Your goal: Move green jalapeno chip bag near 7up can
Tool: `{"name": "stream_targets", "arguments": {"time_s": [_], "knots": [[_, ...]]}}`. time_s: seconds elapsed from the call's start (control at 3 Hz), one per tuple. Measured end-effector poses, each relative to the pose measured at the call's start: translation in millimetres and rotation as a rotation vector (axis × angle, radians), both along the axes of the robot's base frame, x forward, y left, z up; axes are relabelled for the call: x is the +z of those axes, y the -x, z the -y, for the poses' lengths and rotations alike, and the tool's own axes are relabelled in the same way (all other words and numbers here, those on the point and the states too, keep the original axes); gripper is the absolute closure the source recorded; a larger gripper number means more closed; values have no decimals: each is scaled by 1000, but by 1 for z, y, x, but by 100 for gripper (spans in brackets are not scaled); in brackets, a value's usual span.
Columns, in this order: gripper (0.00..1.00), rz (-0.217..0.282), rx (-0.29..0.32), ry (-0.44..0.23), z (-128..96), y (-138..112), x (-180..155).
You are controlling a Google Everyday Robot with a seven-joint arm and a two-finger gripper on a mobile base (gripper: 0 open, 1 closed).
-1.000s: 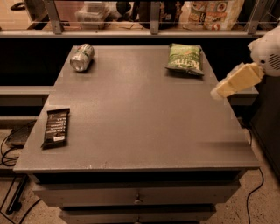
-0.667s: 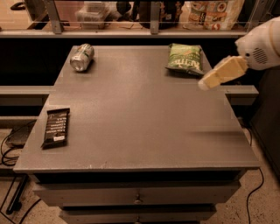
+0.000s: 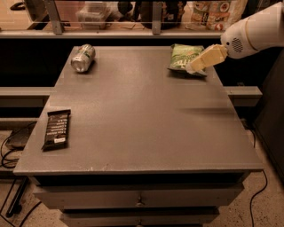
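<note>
The green jalapeno chip bag [image 3: 183, 58] lies flat at the far right of the grey table [image 3: 142, 111]. The 7up can [image 3: 83, 58] lies on its side at the far left, its shiny round end facing the front. My gripper [image 3: 195, 66], pale cream, reaches in from the right on a white arm [image 3: 253, 33] and hovers over the bag's right front part, covering some of it.
A flat dark brown bar wrapper [image 3: 57, 129] lies near the table's left front edge. A glass-fronted shelf [image 3: 133, 13] with containers runs behind the table. Drawers [image 3: 137, 197] sit under the tabletop. Cables [image 3: 11, 150] lie on the floor at left.
My gripper has moved left and toward the back, from off the table's right edge to over the chip bag. The bag, can and bar have not moved.
</note>
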State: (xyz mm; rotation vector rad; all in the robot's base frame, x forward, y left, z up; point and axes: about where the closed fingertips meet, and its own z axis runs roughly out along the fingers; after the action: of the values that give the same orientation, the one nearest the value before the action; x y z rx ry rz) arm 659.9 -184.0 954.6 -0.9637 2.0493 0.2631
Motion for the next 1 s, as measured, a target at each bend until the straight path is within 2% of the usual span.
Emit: {"name": "stream_targets", "arguments": {"time_s": [0.33,0.67,1.0], "knots": [[0,0,0,0,0,0,0],[0,-8,-27,-37,-3,-10,-7],[0,-9,-53,-66,-8,-36,-21]]}}
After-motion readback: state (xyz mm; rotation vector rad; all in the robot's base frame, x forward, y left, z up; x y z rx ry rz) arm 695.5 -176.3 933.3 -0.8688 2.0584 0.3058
